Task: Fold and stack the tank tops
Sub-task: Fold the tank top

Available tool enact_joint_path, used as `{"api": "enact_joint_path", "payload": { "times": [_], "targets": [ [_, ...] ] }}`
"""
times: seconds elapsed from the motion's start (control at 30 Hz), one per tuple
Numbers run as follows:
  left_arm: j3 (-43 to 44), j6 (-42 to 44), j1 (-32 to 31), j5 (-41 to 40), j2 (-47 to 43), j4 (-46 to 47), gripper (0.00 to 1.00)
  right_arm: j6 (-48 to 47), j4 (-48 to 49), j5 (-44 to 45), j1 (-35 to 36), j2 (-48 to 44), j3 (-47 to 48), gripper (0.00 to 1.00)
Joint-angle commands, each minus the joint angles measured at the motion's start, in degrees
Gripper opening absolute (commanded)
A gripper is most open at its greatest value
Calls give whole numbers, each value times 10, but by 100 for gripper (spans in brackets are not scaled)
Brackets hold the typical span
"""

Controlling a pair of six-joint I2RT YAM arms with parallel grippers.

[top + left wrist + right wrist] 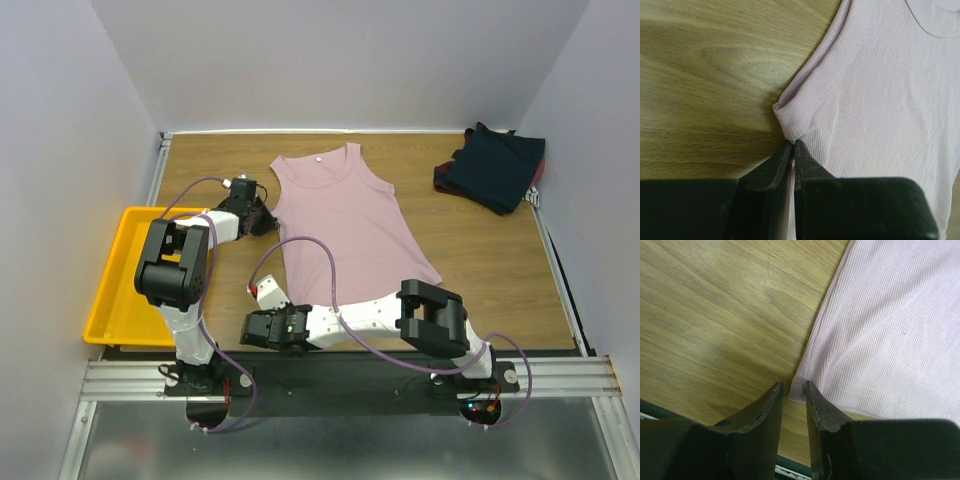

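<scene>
The dusty pink tank top [345, 215] lies spread flat on the wooden table, neck toward the back. My left gripper [268, 216] is at its left edge; in the left wrist view [793, 142] the jaws are shut on the underarm corner of the pink top [880, 100]. My right gripper [280, 300] is at the near left hem corner. In the right wrist view [792, 385] its jaws stand a little apart, straddling that corner of the pink top [890, 330], which lies on the table. The dark navy tank tops [493, 168] lie in a pile at the back right.
A yellow plastic tray [120, 275] sits at the left edge of the table, beside the left arm. Grey walls close in the back and both sides. A metal rail runs along the near edge under the arm bases.
</scene>
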Motion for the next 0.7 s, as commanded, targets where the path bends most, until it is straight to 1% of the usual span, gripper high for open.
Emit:
{"api": "enact_joint_path", "payload": {
  "times": [0.0,0.1,0.27,0.53,0.67],
  "targets": [
    [16,11,-1,-12,6,-8,16,20,-15,42,12,-3,29,31],
    [16,12,-1,-12,5,-9,16,21,-15,54,14,-17,29,31],
    [17,11,-1,-10,8,-9,14,17,-20,67,15,-14,30,31],
    [15,13,-1,-11,8,-9,14,21,-26,50,14,15,41,31],
    [15,12,-1,-12,7,-10,13,16,-25,28,14,24,51,30]
  ]
}}
